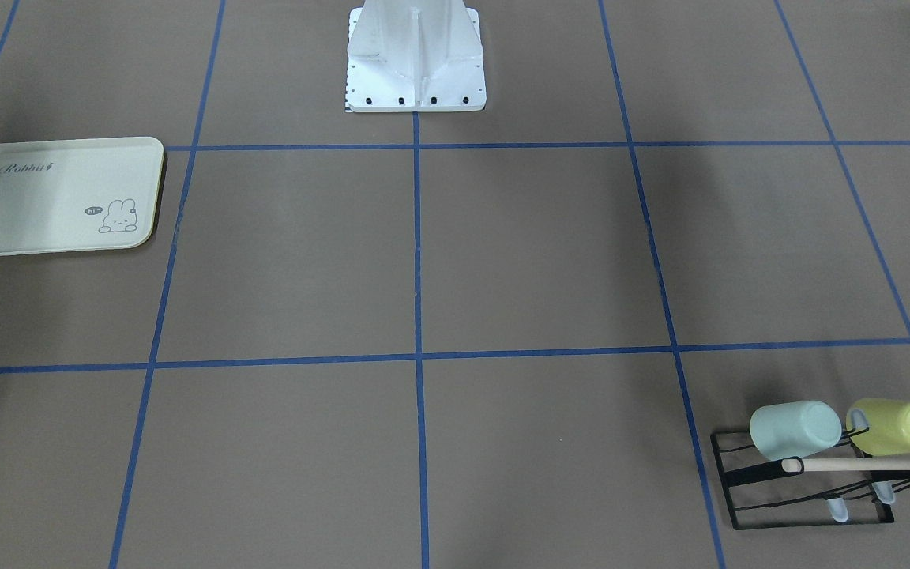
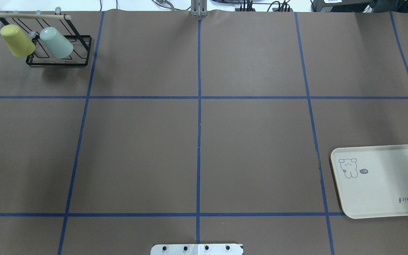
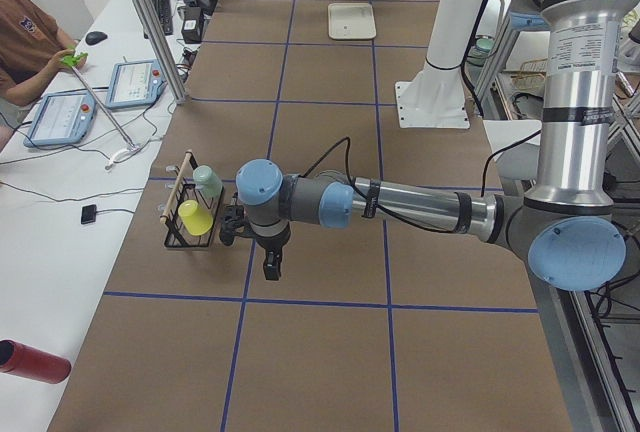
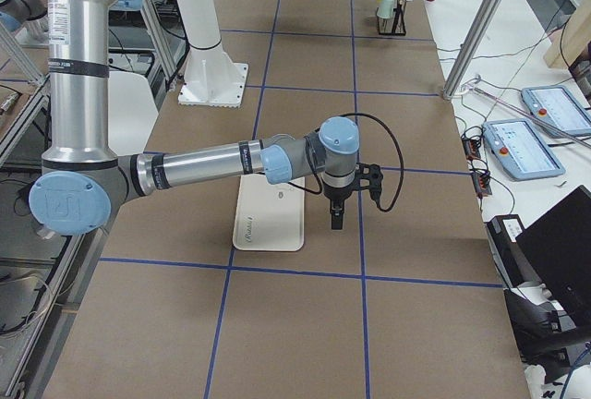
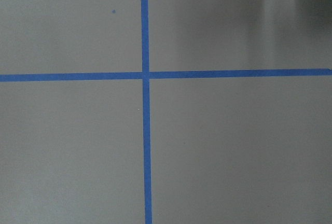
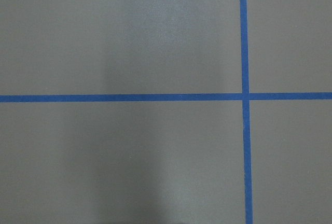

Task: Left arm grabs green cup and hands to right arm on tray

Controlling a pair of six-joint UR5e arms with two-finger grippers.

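The green cup (image 2: 56, 42) hangs tilted, mouth down, on a black wire rack (image 2: 58, 64) at the far left corner of the desk (image 2: 197, 141); a yellow-green cup (image 2: 17, 40) hangs just beside it on the left, and whether the two touch I cannot tell; a pale wooden rod (image 2: 30, 16) runs along the rack's top. The tray (image 2: 384, 191) lies flat at the near right, well apart from the rack. The left arm (image 3: 400, 207) stretches low over the desk; the left pincer (image 3: 271, 270) points down near the rack, apart from both cups; spread or pressed together, I cannot tell. The right arm (image 4: 203, 170) reaches across above the tray; the right pincer (image 4: 334, 219) points down just beside the tray's edge; its fingers' state I cannot tell either. Both wrist views show only brown desk and blue tape (image 5: 145, 73), save for a black edge of the rack at the top right of the left one.
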